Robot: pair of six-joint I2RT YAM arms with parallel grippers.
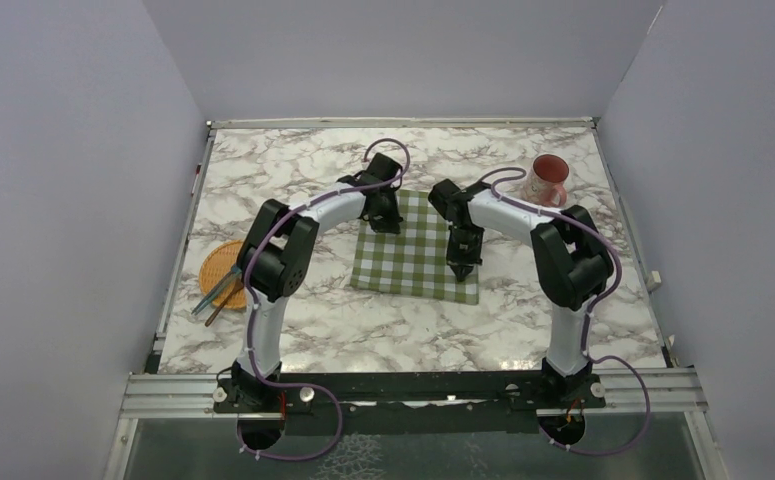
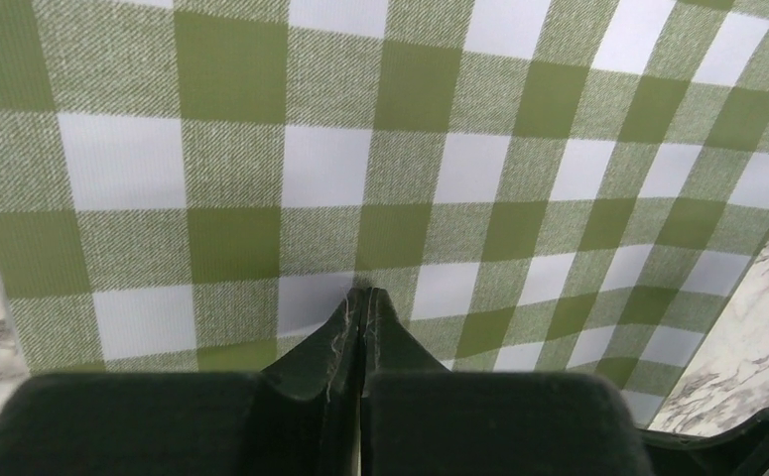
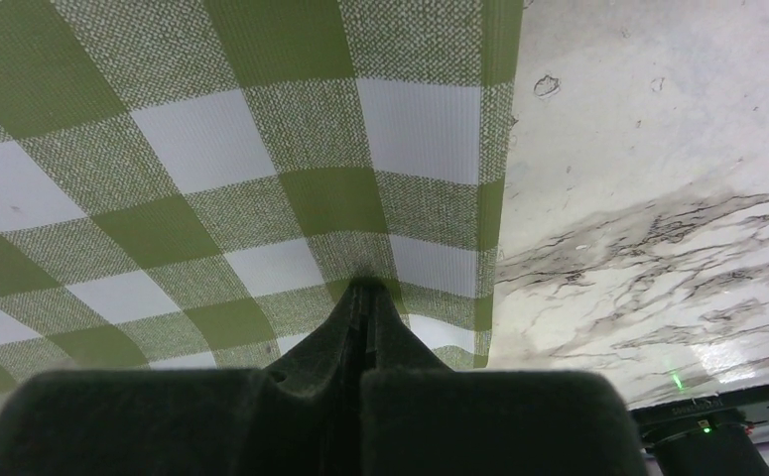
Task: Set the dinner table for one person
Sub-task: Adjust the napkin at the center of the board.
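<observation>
1. The left gripper (image 2: 362,297) has its two fingers pressed tight together. The tips are pinched onto the checked cloth (image 2: 231,149), whose squares bow towards them.
2. The right gripper (image 3: 365,288) is likewise squeezed closed, with no gap between the fingers. It nips the cloth just inside the cloth's right edge, where the fabric rises slightly to the tips.
3. Seen from above, the left gripper sits at the far left part of the cloth and the right gripper at its near right corner.
4. The green-and-white cloth lies near the middle of the dinner table (image 1: 363,330), a little towards the far edge and turned slightly askew to the edges.
5. Bare marble shows just beside the cloth's right edge in the right wrist view.
6. A pinkish cup (image 1: 548,180) stands upright near the far right corner of the table, well apart from the cloth.
7. A round woven mat (image 1: 221,262) lies by the left edge. Some cutlery (image 1: 213,298) rests on its near side, the handles pointing towards the near left corner.
8. The metal frame (image 1: 413,385) runs along the near edge, where both arm bases are bolted.
</observation>
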